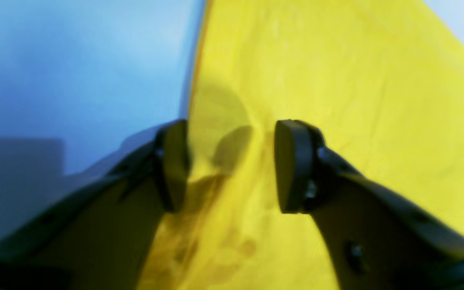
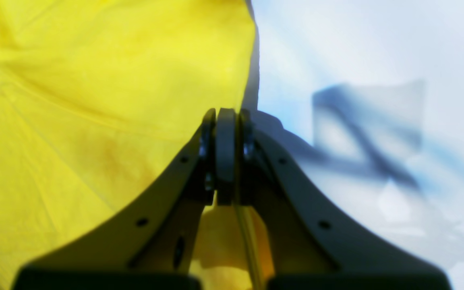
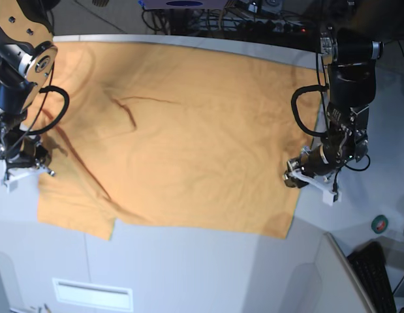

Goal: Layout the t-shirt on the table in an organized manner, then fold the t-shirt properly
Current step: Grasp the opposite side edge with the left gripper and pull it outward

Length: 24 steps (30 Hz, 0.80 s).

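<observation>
Nearest, at 5 o'clock in the base view, a black keyboard (image 3: 374,274) and a small green-ringed roll (image 3: 380,223) lie off the t-shirt (image 3: 182,137), which is spread flat on the table (image 3: 188,267). Left gripper (image 1: 230,165) at 3 o'clock: jaws apart, straddling the shirt's edge. Right gripper (image 2: 226,155) at 9 o'clock: jaws pressed together at the opposite edge; cloth between them cannot be confirmed. Cables (image 3: 254,16) clutter 12 o'clock
</observation>
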{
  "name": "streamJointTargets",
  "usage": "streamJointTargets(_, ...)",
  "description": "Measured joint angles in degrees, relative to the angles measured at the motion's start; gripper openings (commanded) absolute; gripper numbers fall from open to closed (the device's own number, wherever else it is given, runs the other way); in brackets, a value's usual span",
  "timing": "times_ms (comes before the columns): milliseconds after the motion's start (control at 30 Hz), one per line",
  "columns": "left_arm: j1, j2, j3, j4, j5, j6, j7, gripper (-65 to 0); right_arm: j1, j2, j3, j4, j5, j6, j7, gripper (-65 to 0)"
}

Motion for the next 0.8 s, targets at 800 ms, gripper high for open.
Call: streamJointTargets(800, 17.29, 0.22, -0.68, 31.3, 1.44, 1.01, 10.95, -65.0, 0.0, -0.15, 0.0, 0.0, 0.11, 0.04, 0.02, -65.0)
